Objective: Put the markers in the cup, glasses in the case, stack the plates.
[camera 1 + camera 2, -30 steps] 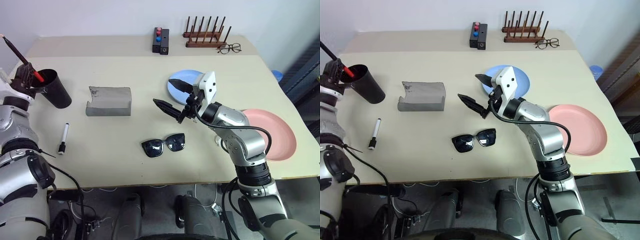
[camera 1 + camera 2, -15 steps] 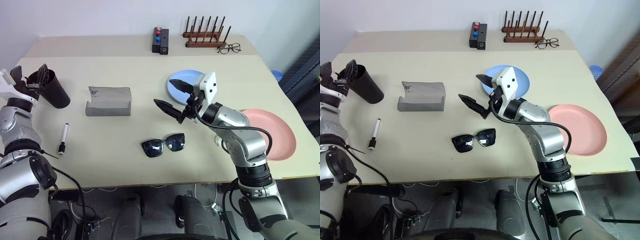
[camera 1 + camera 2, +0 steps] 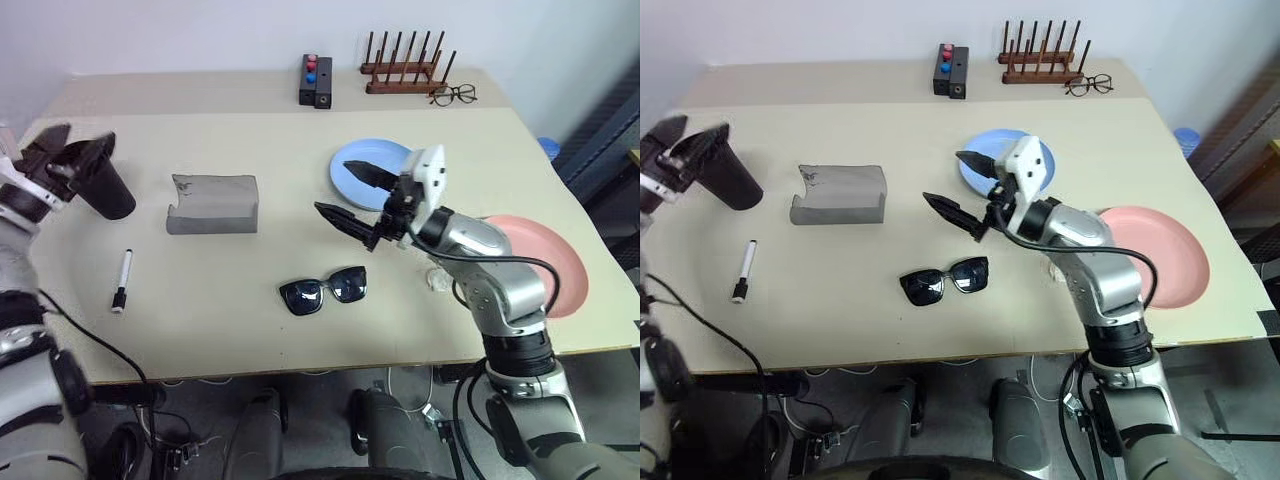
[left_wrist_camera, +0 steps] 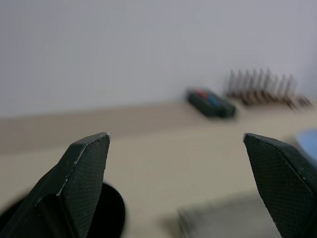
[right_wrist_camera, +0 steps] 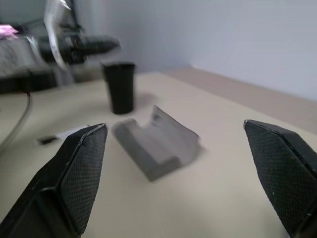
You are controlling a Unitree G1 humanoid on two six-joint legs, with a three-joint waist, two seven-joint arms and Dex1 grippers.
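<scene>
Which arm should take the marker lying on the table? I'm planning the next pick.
Left, probably. The left gripper is open by the cup, on the marker's side; the right gripper hangs mid-table.

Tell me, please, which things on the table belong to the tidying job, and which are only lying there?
Belong to the job:
- marker
- cup
- sunglasses
- grey case
- blue plate
- pink plate

Only lying there:
- clear spectacles
- wooden rack
- black box with buttons

Open tabletop (image 3: pixel 230 290) around sunglasses (image 3: pixel 324 291)
</scene>
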